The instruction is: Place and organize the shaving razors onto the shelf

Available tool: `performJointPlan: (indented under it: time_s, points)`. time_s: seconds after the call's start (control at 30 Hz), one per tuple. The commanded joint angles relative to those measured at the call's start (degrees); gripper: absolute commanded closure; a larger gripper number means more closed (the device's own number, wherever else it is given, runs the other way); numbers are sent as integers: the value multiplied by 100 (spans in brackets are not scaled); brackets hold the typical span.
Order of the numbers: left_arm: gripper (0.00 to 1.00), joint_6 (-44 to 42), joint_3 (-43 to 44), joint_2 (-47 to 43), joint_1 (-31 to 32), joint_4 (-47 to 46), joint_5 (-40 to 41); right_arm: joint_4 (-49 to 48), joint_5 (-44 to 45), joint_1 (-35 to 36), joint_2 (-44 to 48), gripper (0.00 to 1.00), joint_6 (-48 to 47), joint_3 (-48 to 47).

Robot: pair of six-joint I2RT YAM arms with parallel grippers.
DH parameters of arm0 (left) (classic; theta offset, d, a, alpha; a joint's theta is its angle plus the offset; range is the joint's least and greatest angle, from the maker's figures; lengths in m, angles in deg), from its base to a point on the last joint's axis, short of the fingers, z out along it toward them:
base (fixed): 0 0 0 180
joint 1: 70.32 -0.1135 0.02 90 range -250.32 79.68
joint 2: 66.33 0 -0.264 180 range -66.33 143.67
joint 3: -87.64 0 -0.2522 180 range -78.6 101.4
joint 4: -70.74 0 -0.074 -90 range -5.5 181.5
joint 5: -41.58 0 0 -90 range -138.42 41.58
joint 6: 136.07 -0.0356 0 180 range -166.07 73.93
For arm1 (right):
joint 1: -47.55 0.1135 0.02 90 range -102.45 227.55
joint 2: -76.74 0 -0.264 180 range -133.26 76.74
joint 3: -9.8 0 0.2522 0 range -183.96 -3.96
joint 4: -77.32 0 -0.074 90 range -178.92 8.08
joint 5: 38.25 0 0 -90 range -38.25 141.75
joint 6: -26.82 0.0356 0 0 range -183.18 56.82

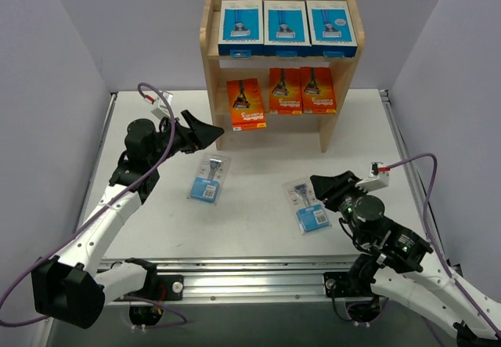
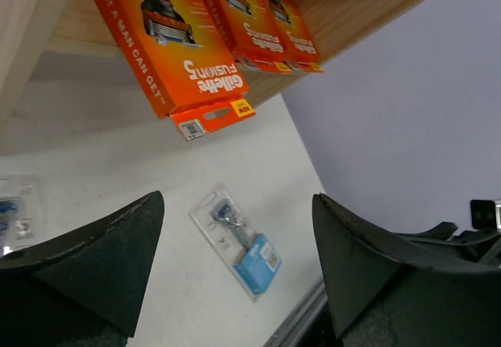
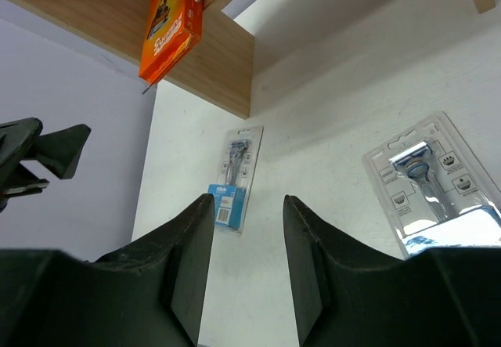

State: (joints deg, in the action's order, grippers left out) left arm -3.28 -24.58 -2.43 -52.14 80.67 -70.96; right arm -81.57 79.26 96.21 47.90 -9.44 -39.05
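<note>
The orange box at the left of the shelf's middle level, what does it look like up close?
The orange box is a flat cardboard razor pack printed with a razor picture and white Gillette Fusion5 lettering. A tab at its front end carries a yellow sticker and a barcode label. It sits on the middle tier of the wooden shelf, further forward than its two matching neighbours, its tab end overhanging the edge. Nothing grips it.

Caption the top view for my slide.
Blue boxes and orange boxes sit on the shelf; two blister packs lie on the table.
</note>
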Motion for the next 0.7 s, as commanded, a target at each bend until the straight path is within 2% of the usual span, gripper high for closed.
performJointPlan:
  time_s: [0.0,0.27,0.67]
  points:
    - [18,713,144,333,-42,-987,-742,468,0,-59,396,64,23,134]
    - [22,801,47,1107,-42,-1418,-637,644,-61,-59,371,64,-4,187]
    - [27,881,434,1924,37,-1681,-321,732,44,-59,546,67,67,301]
